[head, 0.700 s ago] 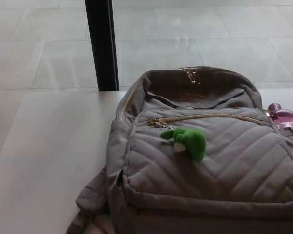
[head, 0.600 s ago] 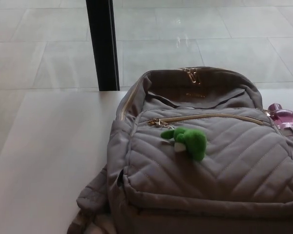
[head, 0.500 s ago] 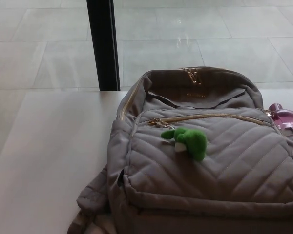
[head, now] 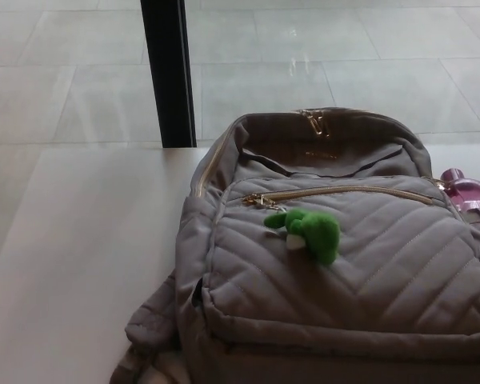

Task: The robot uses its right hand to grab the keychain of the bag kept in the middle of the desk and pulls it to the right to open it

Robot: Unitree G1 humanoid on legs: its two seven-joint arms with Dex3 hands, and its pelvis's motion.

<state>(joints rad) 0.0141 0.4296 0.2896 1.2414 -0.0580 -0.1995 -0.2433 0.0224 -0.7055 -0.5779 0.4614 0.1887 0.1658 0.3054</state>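
Observation:
A grey quilted backpack [head: 344,272] lies flat on the white desk [head: 80,264], filling the right half of the head view. A fluffy green keychain [head: 310,230] hangs from the gold zipper pull [head: 260,202] at the left end of the front pocket's zipper [head: 344,192]. That zipper runs shut across the pocket to the right. A second gold zipper pull [head: 312,122] sits at the bag's top. Neither of my hands shows in this view.
A pink round bottle [head: 466,192] pokes out at the bag's right side. A black post [head: 168,72] rises behind the desk's far edge, with pale tiled floor [head: 64,80] beyond. A bag strap [head: 148,320] spills out at the lower left.
The view has shifted very slightly; the bag and keychain lie as before.

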